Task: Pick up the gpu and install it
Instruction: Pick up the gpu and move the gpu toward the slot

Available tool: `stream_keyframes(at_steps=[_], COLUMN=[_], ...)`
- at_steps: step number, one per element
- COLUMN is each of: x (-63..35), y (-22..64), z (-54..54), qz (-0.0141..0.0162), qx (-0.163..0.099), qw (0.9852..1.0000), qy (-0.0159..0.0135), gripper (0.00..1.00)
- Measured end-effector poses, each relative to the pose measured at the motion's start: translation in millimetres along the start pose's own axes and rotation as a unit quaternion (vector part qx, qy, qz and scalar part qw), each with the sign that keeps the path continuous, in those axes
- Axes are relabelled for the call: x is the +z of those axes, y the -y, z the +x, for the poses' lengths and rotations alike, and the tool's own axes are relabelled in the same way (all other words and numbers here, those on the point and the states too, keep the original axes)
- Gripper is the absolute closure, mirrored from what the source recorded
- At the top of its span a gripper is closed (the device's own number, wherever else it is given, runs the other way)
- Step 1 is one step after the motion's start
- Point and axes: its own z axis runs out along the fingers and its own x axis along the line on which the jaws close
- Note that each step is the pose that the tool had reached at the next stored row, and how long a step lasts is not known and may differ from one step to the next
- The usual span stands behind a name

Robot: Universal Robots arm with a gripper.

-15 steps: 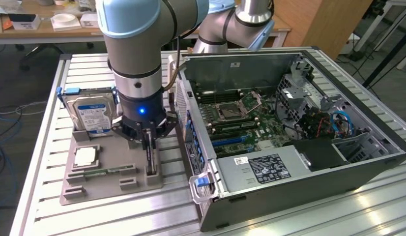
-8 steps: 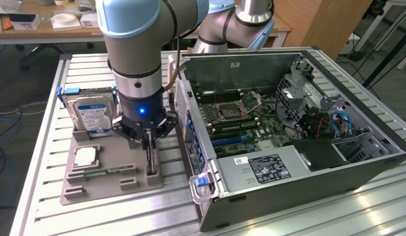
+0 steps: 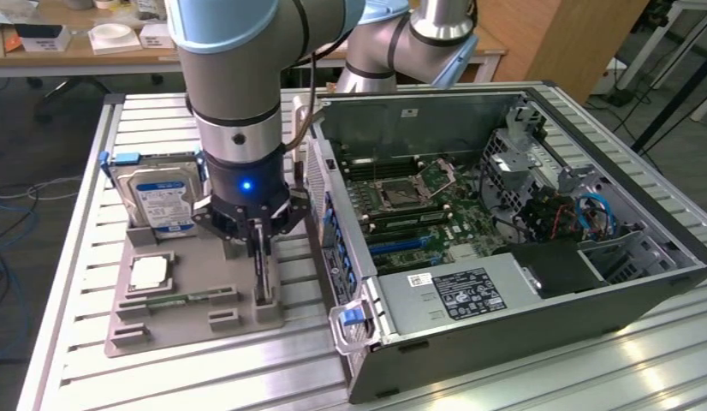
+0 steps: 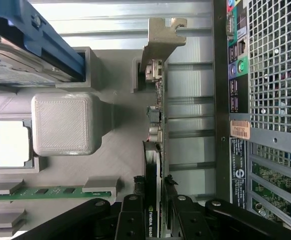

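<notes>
Gripper [image 4: 155, 212] sits low over the tray [image 3: 182, 334] and straddles the gpu [image 4: 154, 140]. It grips the gpu, not merely brackets it. The gpu stands on edge in its slot on the tray side nearest the case [image 3: 537, 351], with its silver bracket [image 4: 161, 40] at the end away from the gripper and no sign of lift.

Risks, as judged:
- The gpu is seated in a close slot, so a pull off the vertical could bind it and drag the whole tray.
- The grip point appears to lie off the bracket end, so the gpu may tip once it is free.
- The case's rear wall runs just beside the slot, and a swing that way could catch the bracket or board edge on it.
- The hard drive [image 3: 159, 201] stands upright near the gripper's other side, which leaves little room for sideways correction.
- A hold on the cooler face rather than the board could slip.

The tray also carries a processor [image 3: 151, 272] and a memory stick [image 3: 176, 301]. Tray and case rest on a slatted metal table [image 3: 80, 257]. The case lies open on its side with the motherboard [image 3: 434, 214] exposed.

Beyond the table are a desk [image 3: 56, 58] with white items, a wooden cabinet [image 3: 559, 43] and loose cables [image 3: 11, 201] on the floor.
</notes>
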Motion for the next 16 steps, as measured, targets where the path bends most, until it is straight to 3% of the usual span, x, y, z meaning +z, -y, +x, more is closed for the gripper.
stream_keyframes(at_steps=[16], x=[-28.6], y=[-0.5], z=[-0.7], qz=[0.0], qx=[0.0], qw=[1.0], qy=[0.0], gripper=[0.74])
